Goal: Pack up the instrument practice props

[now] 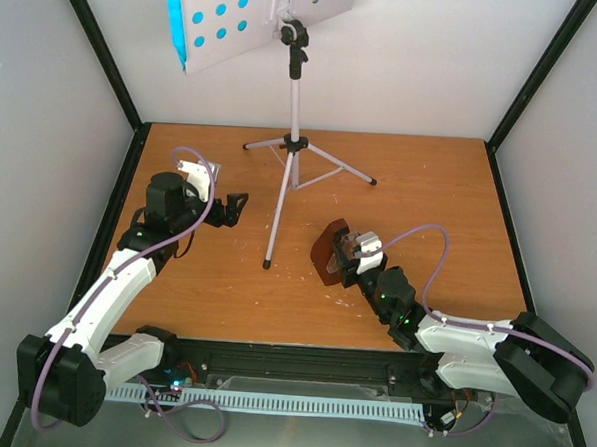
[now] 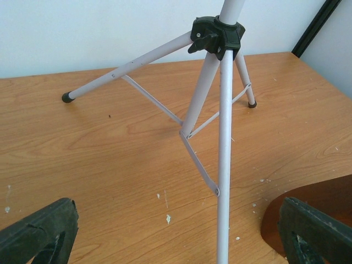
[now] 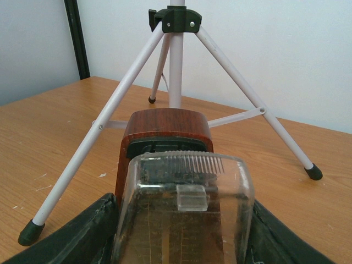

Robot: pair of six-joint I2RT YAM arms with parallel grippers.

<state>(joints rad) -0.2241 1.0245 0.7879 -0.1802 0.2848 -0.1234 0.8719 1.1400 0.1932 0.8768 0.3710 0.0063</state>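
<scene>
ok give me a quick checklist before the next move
1. Right gripper closed on the metronome: ok.
2. Left gripper open and empty: ok.
3. Music stand upright, three feet on the table: ok.
4. Metronome apart from the stand's near leg: ok.
5. Blue sheet on the stand's desk: ok; white sheet: cannot tell.
6. Box or bag to pack into: cannot tell, none in view.
</scene>
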